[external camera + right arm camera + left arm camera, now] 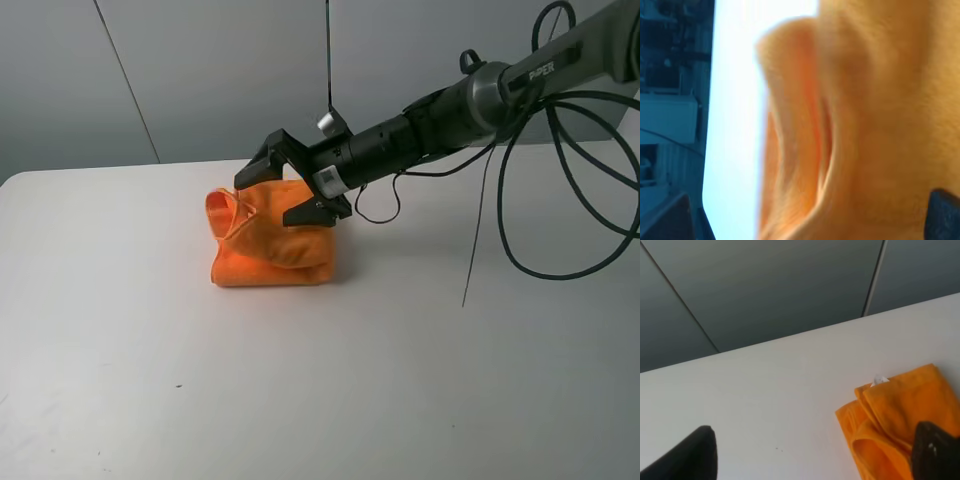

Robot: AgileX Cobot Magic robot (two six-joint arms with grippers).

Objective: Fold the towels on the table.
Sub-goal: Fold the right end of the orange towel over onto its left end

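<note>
The table (pixel 150 380) carries one towel (pixel 270 250), lying as a thick orange bundle toward its far middle, already doubled into several layers with a loose corner standing up at its left end. The right gripper (pixel 290 185) hangs just over the bundle's top with its jaws spread wide and nothing between them, so the fold looks to be at the letting-go stage: the cloth lies on itself and the arm is free of it. The next move, as I judge it, calls for lifting clear without snagging the top layer, then either pressing down that raised corner or taking a fresh edge if another fold is wanted. The left gripper (pixel 810 460) shows only as two dark fingertips set wide apart, empty, off to the towel's side. A small white label (pixel 880 380) peeks from a hem, its lettering unreadable. The right wrist view is blurred orange close-up; whether the lower finger touches the cloth cannot be told.
</note>
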